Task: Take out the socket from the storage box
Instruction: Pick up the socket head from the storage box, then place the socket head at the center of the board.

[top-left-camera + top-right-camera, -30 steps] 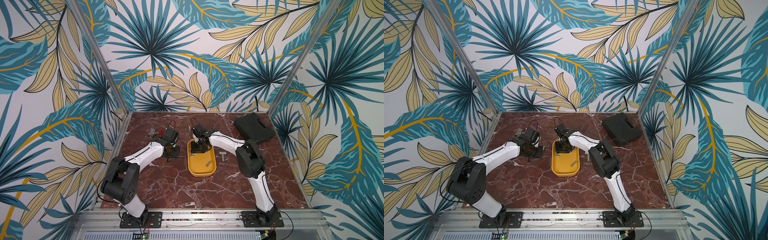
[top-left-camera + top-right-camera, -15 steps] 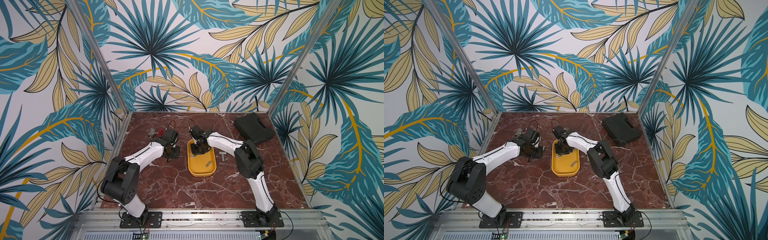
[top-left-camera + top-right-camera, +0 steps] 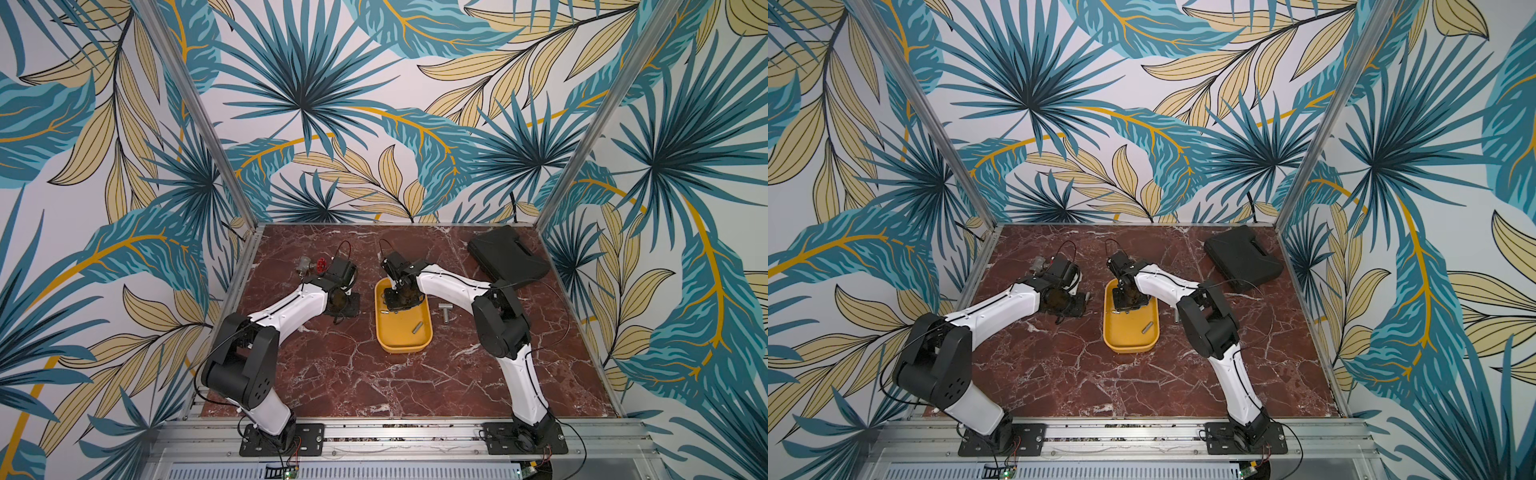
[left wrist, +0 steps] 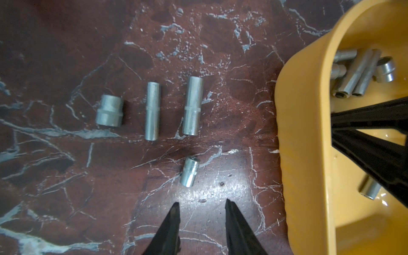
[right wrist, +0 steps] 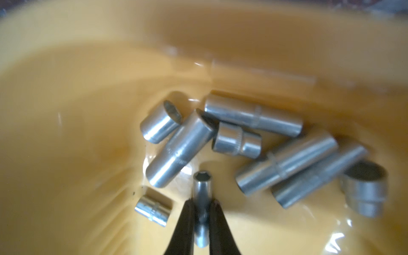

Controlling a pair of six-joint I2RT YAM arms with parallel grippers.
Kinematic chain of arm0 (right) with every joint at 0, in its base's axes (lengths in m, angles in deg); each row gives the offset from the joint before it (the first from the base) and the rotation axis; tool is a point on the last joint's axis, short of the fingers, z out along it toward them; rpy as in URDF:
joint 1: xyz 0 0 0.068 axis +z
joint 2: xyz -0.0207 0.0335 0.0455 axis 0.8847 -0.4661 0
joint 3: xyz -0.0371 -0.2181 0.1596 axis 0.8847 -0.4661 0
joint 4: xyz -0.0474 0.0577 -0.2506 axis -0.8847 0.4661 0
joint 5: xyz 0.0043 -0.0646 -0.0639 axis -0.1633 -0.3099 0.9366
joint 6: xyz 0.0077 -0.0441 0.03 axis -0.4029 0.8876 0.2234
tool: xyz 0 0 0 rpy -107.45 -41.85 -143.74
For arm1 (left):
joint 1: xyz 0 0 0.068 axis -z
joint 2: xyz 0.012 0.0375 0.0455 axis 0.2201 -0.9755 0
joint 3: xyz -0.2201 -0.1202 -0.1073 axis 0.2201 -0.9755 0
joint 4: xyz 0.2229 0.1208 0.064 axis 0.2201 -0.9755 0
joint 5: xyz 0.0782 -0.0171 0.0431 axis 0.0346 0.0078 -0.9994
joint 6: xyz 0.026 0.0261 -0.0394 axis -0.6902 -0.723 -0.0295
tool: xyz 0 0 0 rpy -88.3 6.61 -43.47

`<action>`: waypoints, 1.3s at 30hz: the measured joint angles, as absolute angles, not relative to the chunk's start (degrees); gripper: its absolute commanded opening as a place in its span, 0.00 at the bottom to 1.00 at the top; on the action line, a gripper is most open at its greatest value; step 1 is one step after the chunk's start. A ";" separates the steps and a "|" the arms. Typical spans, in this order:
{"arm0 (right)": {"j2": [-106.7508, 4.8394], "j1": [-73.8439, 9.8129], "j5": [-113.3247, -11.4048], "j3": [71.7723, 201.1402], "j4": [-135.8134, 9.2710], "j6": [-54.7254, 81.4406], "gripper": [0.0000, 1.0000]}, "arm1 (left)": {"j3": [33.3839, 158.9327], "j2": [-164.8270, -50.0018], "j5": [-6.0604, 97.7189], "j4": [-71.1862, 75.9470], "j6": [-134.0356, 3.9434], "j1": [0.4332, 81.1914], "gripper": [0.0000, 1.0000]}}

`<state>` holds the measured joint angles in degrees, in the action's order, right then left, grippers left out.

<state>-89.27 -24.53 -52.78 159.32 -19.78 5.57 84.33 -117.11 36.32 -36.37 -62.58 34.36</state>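
Right gripper (image 5: pixel 202 201) is inside the storage box (image 5: pixel 66 88), jaws drawn in against either side of a slim socket (image 5: pixel 202 183); by the wrist view it is grasping that socket across its diameter. The socket's long axis runs straight out ahead of the gripper, in line with the fingers, hexagonal mouth pointing away from the wrist. Whether it is clear of the box floor cannot be told; the view is blurred. Other loose sockets (image 5: pixel 284 163) lie crowded just ahead of the fingertips, and a short socket (image 5: pixel 153 207) sits just beside one finger. Judgement: the coming move is a lift up and out over the low rim, and the hazard is the protruding front end brushing that pile. Left gripper (image 4: pixel 201 202) hangs over the worktop (image 4: pixel 66 55) outside the box, jaws apart and grasping nothing. Four laid-out sockets lie ahead of it, the nearest (image 4: pixel 189 171) just beyond its fingertips, the box wall (image 4: pixel 304 132) off to one side. The right arm alone is at the task's socket. In both top views the box (image 3: pixel 401 345) (image 3: pixel 1129 347) lies between the two arms.
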 measured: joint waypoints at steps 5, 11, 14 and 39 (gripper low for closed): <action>-83.61 -26.16 -53.02 156.43 -20.06 5.46 0.02 | 84.44 -117.08 36.47 -36.54 -62.74 34.36 0.38; -70.01 -31.17 -53.79 149.33 -23.27 4.61 0.02 | 84.85 -117.08 37.17 -36.80 -62.78 34.60 0.38; -63.34 -35.32 -53.31 144.37 -24.65 4.57 0.01 | 85.51 -117.11 37.37 -36.85 -62.82 35.08 0.38; -62.71 -45.31 -49.26 121.81 -29.98 4.57 0.02 | 97.62 -124.47 38.11 -37.22 -63.61 41.36 0.40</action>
<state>-62.71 -45.31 -49.26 121.81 -29.98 4.57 97.62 -124.47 38.11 -37.22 -63.61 41.36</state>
